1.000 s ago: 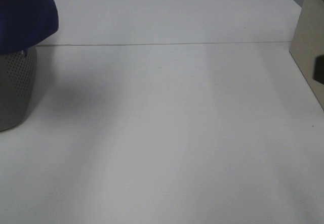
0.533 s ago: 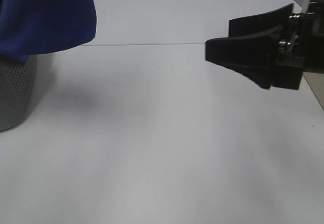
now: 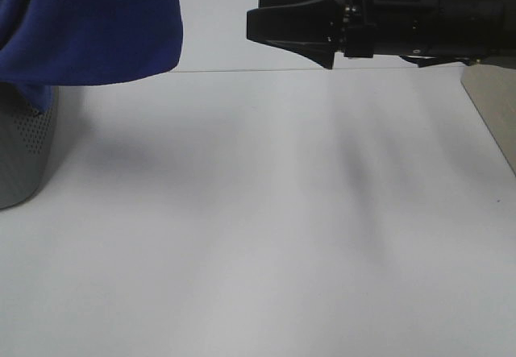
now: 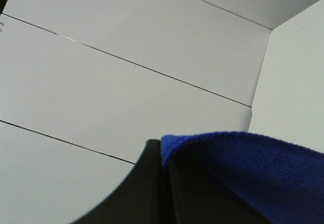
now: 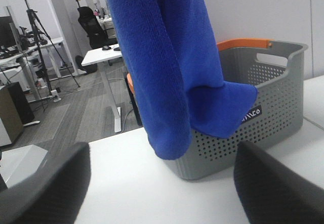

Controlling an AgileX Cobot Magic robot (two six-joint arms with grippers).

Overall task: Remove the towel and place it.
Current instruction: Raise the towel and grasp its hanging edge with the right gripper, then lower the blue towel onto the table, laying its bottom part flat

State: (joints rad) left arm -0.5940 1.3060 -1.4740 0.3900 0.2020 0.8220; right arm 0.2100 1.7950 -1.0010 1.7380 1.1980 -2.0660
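- The towel (image 3: 89,26) is held raised at the far left, above the grey perforated basket (image 3: 20,155), with its lower folds hanging in front of the basket's side.
- The left gripper (image 4: 163,155) is seen clamped on an edge of the towel.
- The right gripper (image 3: 256,17) is held above the far side of the white table (image 3: 258,228), right of the towel and apart from it, with jaws spread wide.
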